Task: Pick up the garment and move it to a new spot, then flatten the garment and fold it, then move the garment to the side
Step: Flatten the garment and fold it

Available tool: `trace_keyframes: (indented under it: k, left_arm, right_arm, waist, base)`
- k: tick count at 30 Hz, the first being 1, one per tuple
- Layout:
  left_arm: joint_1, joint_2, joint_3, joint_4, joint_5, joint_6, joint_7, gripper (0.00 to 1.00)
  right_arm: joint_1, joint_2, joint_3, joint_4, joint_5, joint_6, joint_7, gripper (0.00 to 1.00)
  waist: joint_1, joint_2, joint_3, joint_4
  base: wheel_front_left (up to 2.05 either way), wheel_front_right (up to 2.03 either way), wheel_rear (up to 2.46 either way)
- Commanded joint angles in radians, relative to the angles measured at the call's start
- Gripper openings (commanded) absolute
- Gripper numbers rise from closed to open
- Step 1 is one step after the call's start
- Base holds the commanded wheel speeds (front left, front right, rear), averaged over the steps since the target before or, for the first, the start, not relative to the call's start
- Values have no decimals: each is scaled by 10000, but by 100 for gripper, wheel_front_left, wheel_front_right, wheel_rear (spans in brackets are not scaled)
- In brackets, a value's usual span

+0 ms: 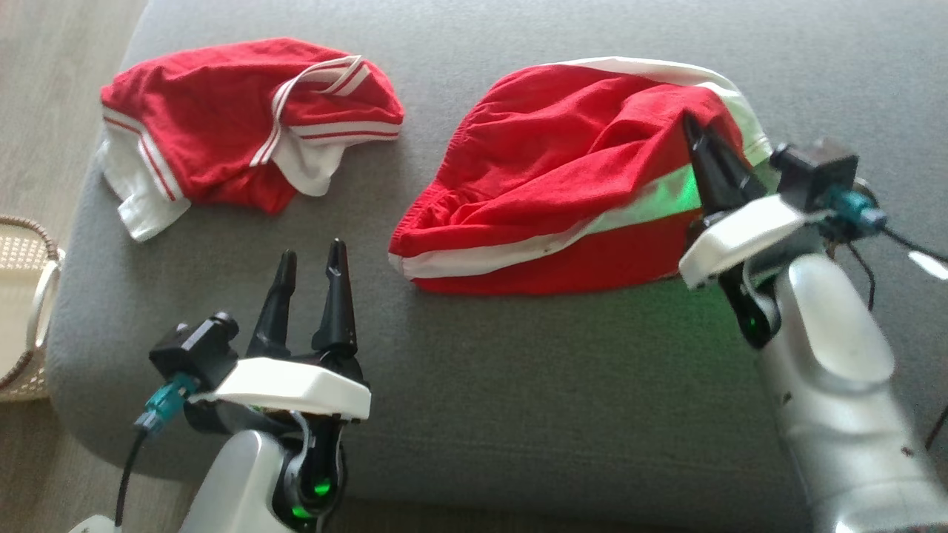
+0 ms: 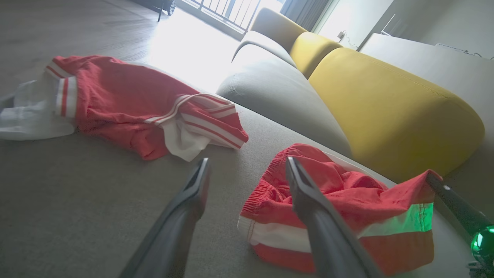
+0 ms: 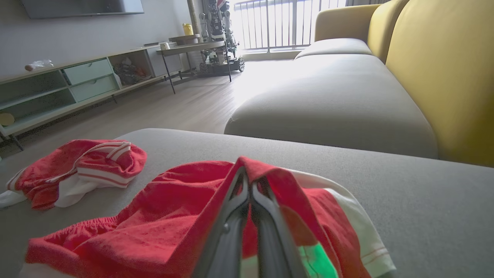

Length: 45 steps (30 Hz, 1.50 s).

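**Right gripper pinches a fold of the red shorts on the grey sofa**

The grey sofa seat (image 1: 518,385) carries both pieces of clothing, and in the left wrist view a yellow backrest (image 2: 386,112) rises behind it. The red shorts (image 1: 548,170), with a white side stripe and a gathered waistband, lie rumpled on the right half of the seat. A crumpled red-and-white jersey (image 1: 222,126) lies well apart on the left half, with bare cushion between the two. A wicker basket (image 1: 22,311) stands on the floor just beside the seat's left edge.

The right gripper (image 1: 692,129) has its jaws clenched on a raised fold at the shorts' far right edge. The left gripper (image 1: 312,252) hovers over bare cushion near the front, jaws released and holding nothing, pointing at the gap between the garments.
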Motion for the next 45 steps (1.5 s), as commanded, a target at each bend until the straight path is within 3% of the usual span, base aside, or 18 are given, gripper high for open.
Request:
trace_keyframes:
  k: [1, 5, 6, 7, 8, 9, 15, 22, 28, 45]
  left_arm:
    - [-139, 31, 297, -361, -9, 10, -120, 100]
    - [-173, 30, 139, -396, -1, 56, -120, 100]
    - [-181, 30, 112, -389, 6, 61, -120, 100]
    - [-194, 30, 86, -382, 5, 61, -120, 100]
    - [-202, 30, 60, -389, -3, 66, -120, 100]
    - [-207, 30, 30, -399, -15, 75, -120, 100]
    - [-265, 30, -75, -430, -64, 153, -120, 100]
    - [-248, 30, -39, -522, -37, 237, -120, 100]
    - [-194, 30, 41, -606, 37, 262, -120, 100]
    - [-143, 30, -117, -569, 31, 283, -120, 100]
  right_arm:
    - [-476, 91, 139, -164, -49, -2, -67, 0]
    - [-1191, 91, -25, 778, -183, -2, -67, 0]
    - [-1358, 91, -106, 1018, -259, -2, -67, 7]
    - [-1511, 91, -183, 1263, -351, -2, -67, 38]
    - [-1651, 91, -254, 1482, -409, -2, -67, 79]
    - [-1774, 91, -325, 1650, -466, -2, -67, 100]
    - [-1946, 91, -734, 1570, -860, -2, -67, 100]
    - [-891, 91, -265, 573, -920, -2, -67, 100]
    - [-203, 91, -495, 196, -1066, -2, -67, 100]
    - [-1456, 35, -929, 2849, -1748, -2, -57, 100]
  waist:
    - [0, 0, 43, 91]
    - [0, 0, 100, 267]
    - [0, 0, 116, 287]
    - [0, 0, 139, 301]
    - [0, 0, 164, 311]
    - [0, 0, 190, 316]
    - [0, 0, 348, 194]
    - [0, 0, 353, -115]
    - [0, 0, 335, -310]
    - [0, 0, 362, -147]
  base:
    - [0, 0, 0]
    - [0, 0, 0]
    - [0, 0, 0]
    - [0, 0, 0]
    - [0, 0, 0]
    - [0, 0, 0]
    - [0, 0, 0]
    - [0, 0, 0]
    - [0, 0, 0]
    - [0, 0, 0]
